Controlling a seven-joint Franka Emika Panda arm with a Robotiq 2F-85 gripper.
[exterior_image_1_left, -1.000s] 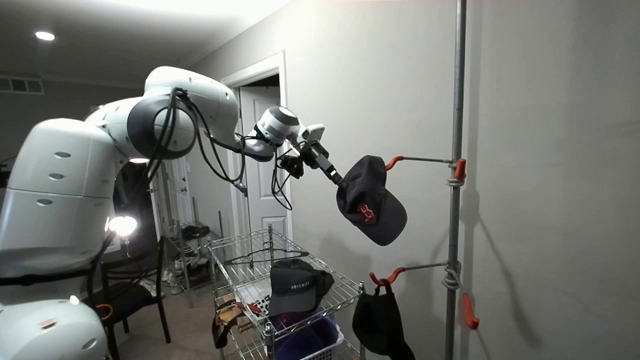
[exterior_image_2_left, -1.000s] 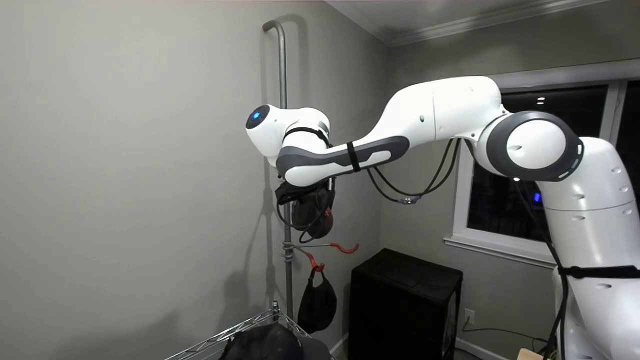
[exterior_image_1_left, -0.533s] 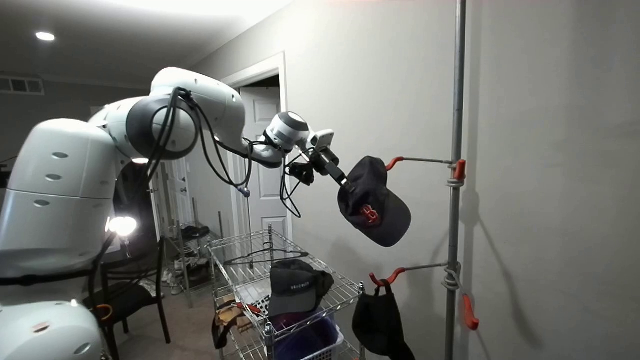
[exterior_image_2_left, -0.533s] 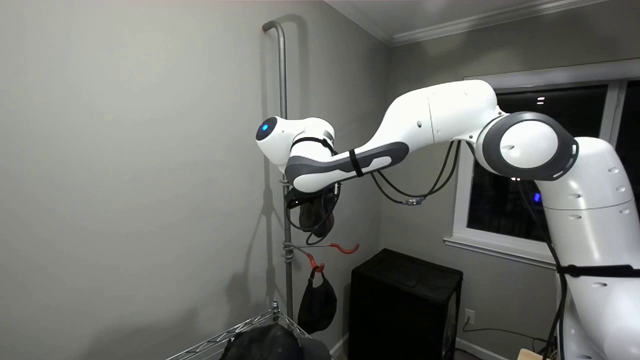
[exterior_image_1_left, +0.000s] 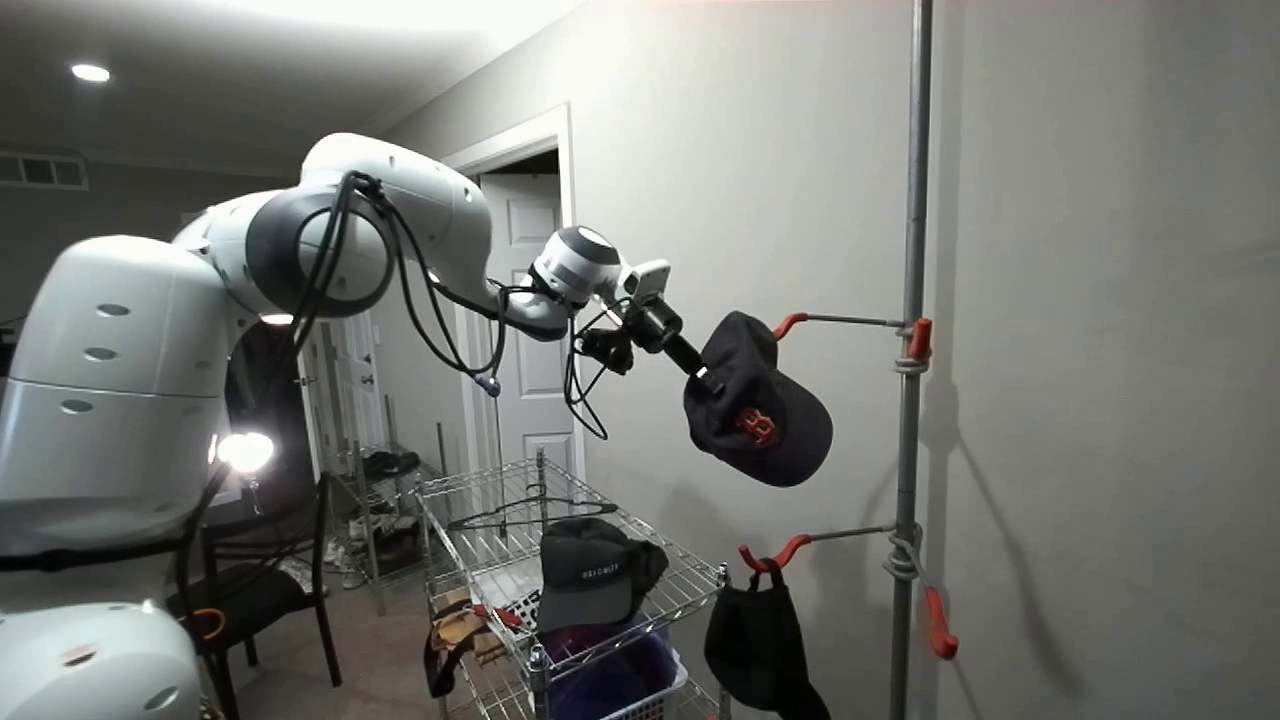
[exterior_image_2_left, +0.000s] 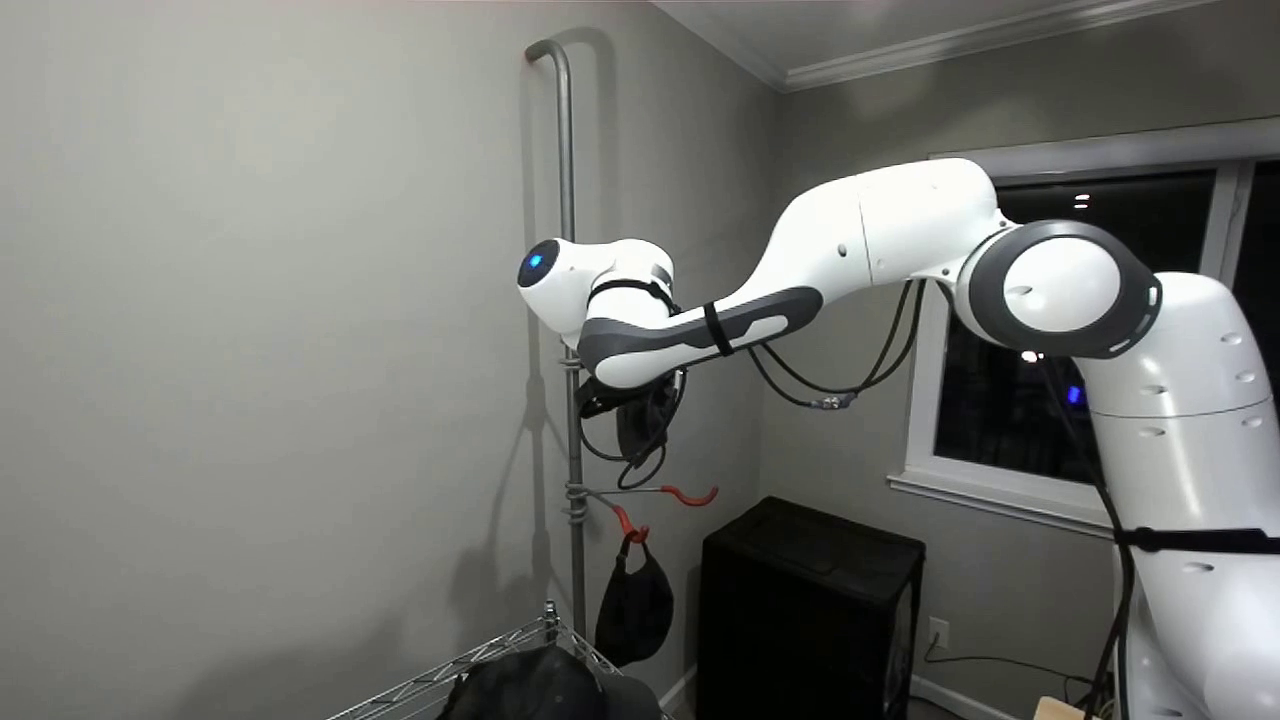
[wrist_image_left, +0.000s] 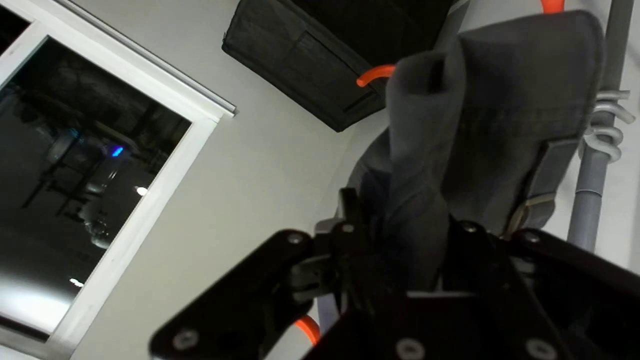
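A dark baseball cap (exterior_image_1_left: 765, 400) with a red letter emblem hangs tilted at the upper red hook (exterior_image_1_left: 790, 323); the hook's tip is hidden behind it. My gripper (exterior_image_1_left: 708, 381) comes down from the upper left and meets the cap's near side. In the wrist view, bunched fabric of the cap (wrist_image_left: 420, 150) fills the space between the jaws, and the gripper (wrist_image_left: 407, 220) is closing on it. One finger (wrist_image_left: 352, 205) lies along the fold's left; the opposite one is dark and partly covered. The arm and cables mostly hide the cap (exterior_image_2_left: 640, 430) in an exterior view.
A metal pole (exterior_image_1_left: 908, 450) carries the hooks; a black cap (exterior_image_1_left: 757, 640) hangs on the lower red hook (exterior_image_1_left: 780, 552). Below the arm stands a wire shelf (exterior_image_1_left: 500, 470) with a grey cap (exterior_image_1_left: 585, 580) on it. A black box (exterior_image_2_left: 810, 610) stands in the corner.
The gripper has moved right and down onto the cap, then its jaws have begun to close on the fabric. The cap has shifted slightly right and turned.
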